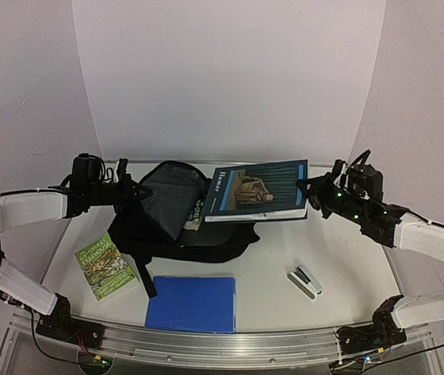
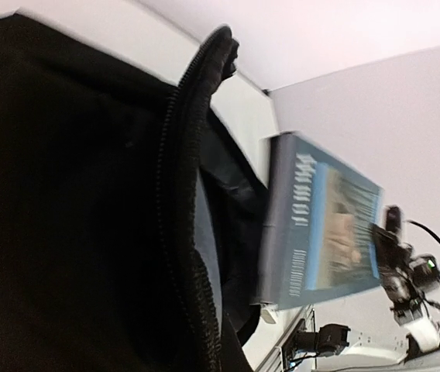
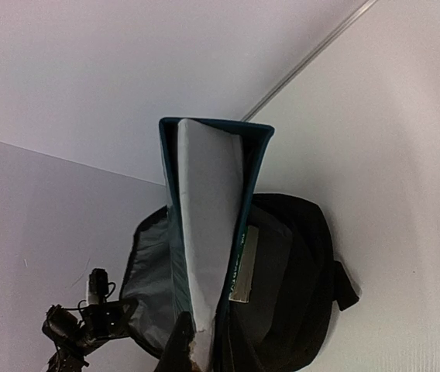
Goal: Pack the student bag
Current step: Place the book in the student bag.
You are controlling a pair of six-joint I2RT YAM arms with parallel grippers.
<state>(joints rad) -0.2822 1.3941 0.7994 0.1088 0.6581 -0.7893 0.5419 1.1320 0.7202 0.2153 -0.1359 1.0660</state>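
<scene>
1. Left jaws are pressed together on the raised rim of the student bag (image 1: 206, 244), holding its grey-lined flap up beside the zipper edge (image 2: 180, 194).
2. Right jaws pinch the near end of a teal book (image 1: 257, 190), which hangs level above the surface. Its other end reaches the bag's mouth (the covers gape slightly in the right wrist view).
3. The bag lies at the middle of the white surface (image 1: 347, 258), mouth open toward the right arm.
4. Another book with pale page edges (image 1: 195, 212) sits in the opening, just under the held book's leading end and in its path.
5. A green paperback (image 1: 106, 266) lies just left of the bag.
6. A blue folder (image 1: 191, 303) lies in front of the bag, nearer the arm bases. A black strap (image 1: 148, 281) trails between it and the paperback.
7. A grey stapler (image 1: 305, 281) sits to the right, well apart from the bag and below the held book.
</scene>
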